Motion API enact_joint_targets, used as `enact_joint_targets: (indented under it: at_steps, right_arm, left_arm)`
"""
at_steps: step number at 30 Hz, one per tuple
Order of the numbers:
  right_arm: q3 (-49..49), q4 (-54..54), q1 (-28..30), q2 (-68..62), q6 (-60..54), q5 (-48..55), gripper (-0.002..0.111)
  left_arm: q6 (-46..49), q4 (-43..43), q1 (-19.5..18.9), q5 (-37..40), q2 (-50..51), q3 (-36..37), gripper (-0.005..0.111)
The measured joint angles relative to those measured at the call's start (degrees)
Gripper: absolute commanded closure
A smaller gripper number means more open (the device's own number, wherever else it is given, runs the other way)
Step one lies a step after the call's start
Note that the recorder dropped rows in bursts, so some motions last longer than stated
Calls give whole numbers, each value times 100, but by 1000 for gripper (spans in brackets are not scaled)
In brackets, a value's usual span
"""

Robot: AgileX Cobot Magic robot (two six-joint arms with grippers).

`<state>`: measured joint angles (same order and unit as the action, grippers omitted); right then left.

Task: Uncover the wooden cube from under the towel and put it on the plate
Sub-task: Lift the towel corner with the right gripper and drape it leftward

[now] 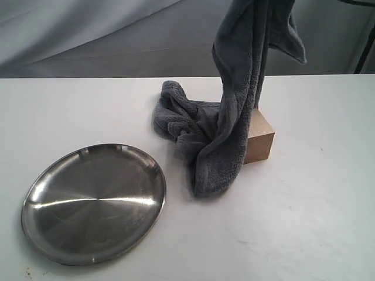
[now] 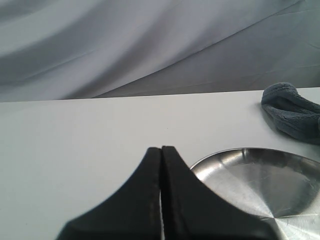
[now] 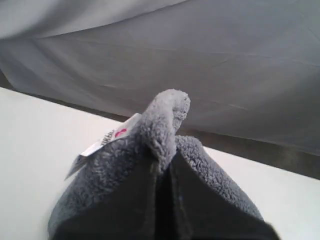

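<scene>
**Towel held up, cube half in the open**

A plain white table (image 1: 304,222) carries everything. The plush blue-grey fleece towel (image 1: 234,117) hangs as a long column from above the exterior view's top edge. Its lower end trails onto the table and its far part lies bunched in a heap to the left of the column.

The round, shallow, shiny stainless-steel plate (image 1: 94,202) sits at the near left, well apart from the towel, with nothing on it.

The pale, light-tan wooden cube (image 1: 261,140) rests on the table. Its right side and front face are exposed, and its left side is hidden behind the hanging cloth that touches it.

The right gripper (image 3: 166,167) has its dark jaws pressed together on a fold of the towel. The left gripper (image 2: 161,150) has its black jaws closed on nothing, hovering well above the table.

A small white label (image 3: 107,137) sticks out of the pinched fold.
</scene>
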<state>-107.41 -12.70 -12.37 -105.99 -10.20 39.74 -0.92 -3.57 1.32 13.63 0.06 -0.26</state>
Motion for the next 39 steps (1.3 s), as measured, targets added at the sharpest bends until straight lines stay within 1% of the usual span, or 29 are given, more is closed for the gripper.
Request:
enact_joint_targets:
  at_steps: [4,9,10,13,15,19,22,24,26,28,29,31,39]
  right_arm:
    - [-757,227,10,-664,332,2,108]
    - [-1197,330,231,-1194,830,-26,108]
    - [-1223,338,302,-1272,931,-26,108]
    - [-1273,353,830,-1547,1495,-9,108]
    - [-1273,386,1109,-1630,1621,135,108]
    - [-1273,484,1343,-1668,1643,382,108]
    - [-1299,703,1473,-1696,1656,965,108]
    - [-1299,699,1473,-1729,1511,1295,108]
    - [-1299,293,1473,-1740,1084,1387,108]
    - [-1299,-549,1419,-1748,482,1217,108]
    - [-1299,-1095,1289,-1787,26,1083,108]
    - [-1299,-1595,1119,-1838,-402,1000,108]
    - [-1299,-2519,307,-2154,-1351,607,108]
  left_arm:
    - [0,0,0,0,0,0,107]
    - [0,0,0,0,0,0,107]
    - [0,0,0,0,0,0,107]
    - [0,0,0,0,0,0,107]
    - [0,0,0,0,0,0,107]
    - [0,0,0,0,0,0,107]
    - [0,0,0,0,0,0,107]
    - [0,0,0,0,0,0,107]
    - [0,0,0,0,0,0,107]
    - [0,0,0,0,0,0,107]
    - [0,0,0,0,0,0,107]
    - [0,0,0,0,0,0,107]
    - [0,0,0,0,0,0,107]
